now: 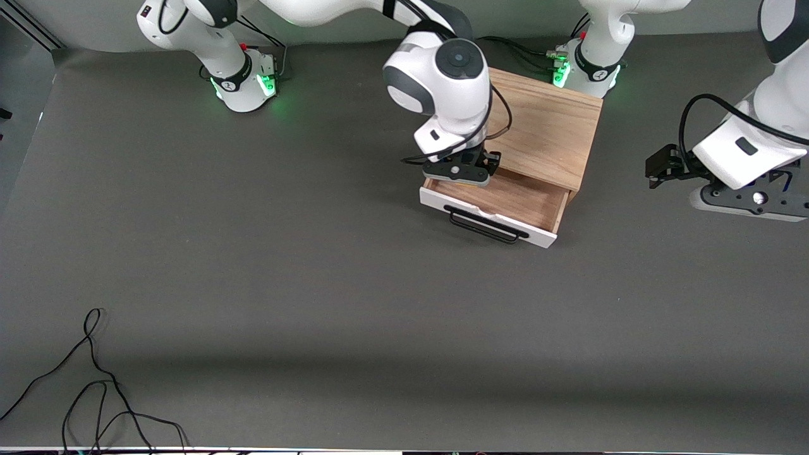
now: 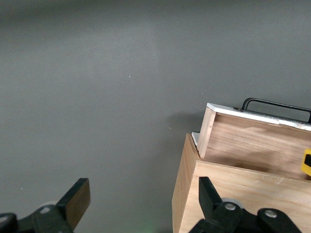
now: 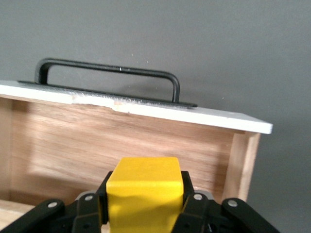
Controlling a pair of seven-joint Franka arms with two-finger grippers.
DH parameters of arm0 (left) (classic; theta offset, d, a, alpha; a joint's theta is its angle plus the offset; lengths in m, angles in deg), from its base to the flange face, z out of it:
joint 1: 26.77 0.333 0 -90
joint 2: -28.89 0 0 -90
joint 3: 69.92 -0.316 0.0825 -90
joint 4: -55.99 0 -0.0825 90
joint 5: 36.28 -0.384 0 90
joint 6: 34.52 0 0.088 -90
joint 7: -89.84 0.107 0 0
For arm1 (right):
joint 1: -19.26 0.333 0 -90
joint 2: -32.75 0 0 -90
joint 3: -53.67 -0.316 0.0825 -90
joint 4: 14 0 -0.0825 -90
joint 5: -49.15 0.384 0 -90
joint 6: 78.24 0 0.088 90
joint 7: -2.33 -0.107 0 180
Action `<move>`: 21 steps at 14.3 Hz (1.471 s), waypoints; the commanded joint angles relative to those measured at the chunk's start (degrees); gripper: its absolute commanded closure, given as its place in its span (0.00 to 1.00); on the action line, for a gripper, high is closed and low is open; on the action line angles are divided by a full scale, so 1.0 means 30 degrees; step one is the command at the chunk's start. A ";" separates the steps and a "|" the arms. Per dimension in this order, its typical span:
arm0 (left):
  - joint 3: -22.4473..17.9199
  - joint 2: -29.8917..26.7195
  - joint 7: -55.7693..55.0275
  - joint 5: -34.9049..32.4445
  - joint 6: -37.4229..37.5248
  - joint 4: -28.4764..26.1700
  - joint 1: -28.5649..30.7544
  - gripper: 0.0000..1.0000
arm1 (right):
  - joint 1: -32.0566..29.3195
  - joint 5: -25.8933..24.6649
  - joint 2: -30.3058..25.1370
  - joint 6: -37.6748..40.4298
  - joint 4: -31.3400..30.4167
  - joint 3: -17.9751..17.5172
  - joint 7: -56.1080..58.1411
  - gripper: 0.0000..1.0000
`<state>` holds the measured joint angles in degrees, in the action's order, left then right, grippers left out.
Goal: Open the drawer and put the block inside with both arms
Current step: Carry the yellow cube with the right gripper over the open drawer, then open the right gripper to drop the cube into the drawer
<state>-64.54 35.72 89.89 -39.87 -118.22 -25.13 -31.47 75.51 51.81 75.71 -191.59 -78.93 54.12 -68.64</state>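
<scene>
Right now the right gripper (image 1: 456, 174) hangs over the open drawer (image 1: 505, 202), at the drawer's end toward the right arm's side of the table, close to the box's front edge. Its fingers (image 3: 187, 204) are clamped on the block (image 3: 144, 194), a yellow cube held between the two black pads. In the right wrist view the block fills the space between the fingers, with the drawer's wood floor and the inner face of its white front panel just past it. In the front view only a thin yellow strip of the block (image 1: 464, 182) shows under the gripper's body.

The drawer is pulled out of the box (image 1: 548, 133) toward the front camera. Its black wire handle (image 1: 485, 225) sits on the outside of the white front, and the wood floor inside is bare except under the gripper. The box stands near the left arm's base, its top plain oak.

The left gripper (image 2: 141, 206) hovers apart from the box, toward the left arm's end of the table, and this arm waits. Its fingers (image 2: 77, 200) stand wide apart and hold nothing. From the left wrist view one finger hangs over grey table (image 1: 253, 284) and the other over the box's top edge, with the drawer's corner and a sliver of the yellow block (image 2: 306, 162) visible

A loose black cable (image 1: 95, 379) lies on the table near the front camera, at the right arm's end
</scene>
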 commanded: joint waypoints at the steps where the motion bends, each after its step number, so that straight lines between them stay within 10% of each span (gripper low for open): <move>1: 0.0198 -0.0489 0.0421 0.0023 0.0185 -0.0323 0.0715 0.01 | 0.0322 -0.0301 0.0503 0.0195 0.0903 0.0262 -0.0514 1.00; 12: 0.0080 -0.1457 0.0451 0.0258 -0.0518 -0.1935 0.1244 0.01 | 0.0323 -0.0916 0.1733 -0.0186 0.0815 0.0262 -0.0484 0.91; 13: 0.0080 -0.1427 0.0451 0.0258 -0.0518 -0.1935 0.1244 0.01 | 0.0323 -0.0916 0.1762 -0.0186 0.0815 0.0262 -0.0484 0.84; 15: 0.0051 -0.1427 0.0451 0.0258 -0.0518 -0.1935 0.1273 0.01 | 0.0352 -0.1061 0.1733 -0.0186 0.0756 0.0320 -0.0513 0.02; 21: 0.0051 -0.1310 0.0451 0.0258 -0.0636 -0.1935 0.1273 0.01 | 0.0411 -0.1473 0.1121 0.0397 0.1049 0.0320 -0.0777 0.00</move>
<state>-64.42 32.32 90.41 -39.72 -119.25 -30.19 -27.99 75.91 48.62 80.11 -192.15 -77.13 54.22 -69.05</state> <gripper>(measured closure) 0.004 0.000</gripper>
